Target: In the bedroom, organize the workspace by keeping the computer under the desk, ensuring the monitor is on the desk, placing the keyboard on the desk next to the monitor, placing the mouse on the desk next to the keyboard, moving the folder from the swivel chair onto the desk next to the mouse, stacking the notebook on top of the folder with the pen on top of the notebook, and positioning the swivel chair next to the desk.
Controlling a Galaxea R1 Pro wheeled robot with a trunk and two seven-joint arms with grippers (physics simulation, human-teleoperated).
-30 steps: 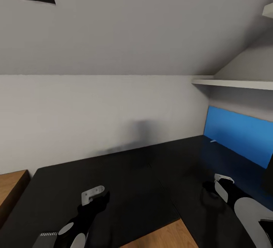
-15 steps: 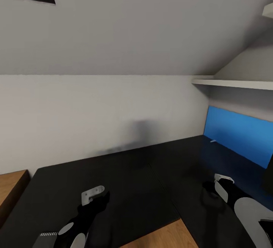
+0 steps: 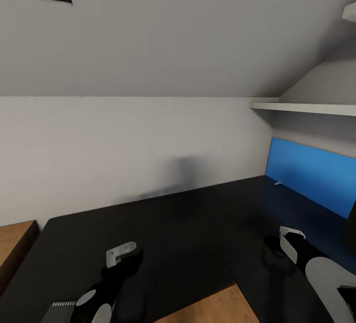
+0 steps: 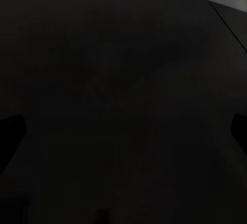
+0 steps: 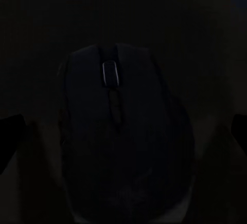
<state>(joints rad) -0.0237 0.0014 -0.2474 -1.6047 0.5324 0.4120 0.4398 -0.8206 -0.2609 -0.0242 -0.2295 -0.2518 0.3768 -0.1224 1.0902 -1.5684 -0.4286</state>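
Hovering over the desk [image 3: 163,234], both pincers stand wide open; the dim mouse [image 5: 121,136] lies between the right's fingers, ungripped.

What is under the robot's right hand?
A dark mouse lies on the black desk right below the right gripper, between its two fingers. Whether the fingers touch it is too dark to tell. The desk beneath the mouse is covered.

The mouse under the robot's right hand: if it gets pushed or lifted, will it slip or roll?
The mouse looks like a hard, rounded shell, so probably stiff and light. Its smooth curved sides might slip between fingers. It seems to lie flat on the black desk, so a push would likely slide it, not roll it.
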